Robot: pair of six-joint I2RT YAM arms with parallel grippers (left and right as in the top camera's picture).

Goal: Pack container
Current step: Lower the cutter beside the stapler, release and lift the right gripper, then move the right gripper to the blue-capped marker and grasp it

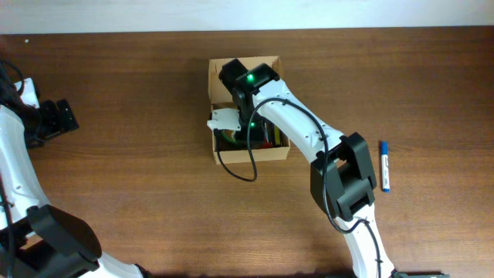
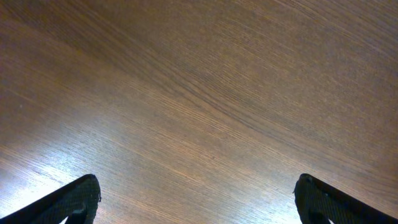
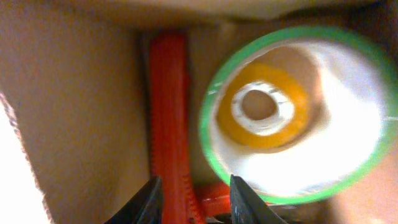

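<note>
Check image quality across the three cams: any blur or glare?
Overhead: sharp, evenly lit, though the right arm covers much of the box. Left wrist: wood grain crisp, glare patch on the table lower left. Right wrist: soft focus, green tape roll blown out white inside.

A dark brown wooden table [image 1: 139, 116] with fine, straight grain fills nearly the whole overhead view. Beyond its far edge runs a narrow pale strip [image 1: 247, 15], too plain to tell whether it is wall or floor. Soft light glares whitish off the tabletop [image 2: 37, 155] in the left wrist view.
</note>
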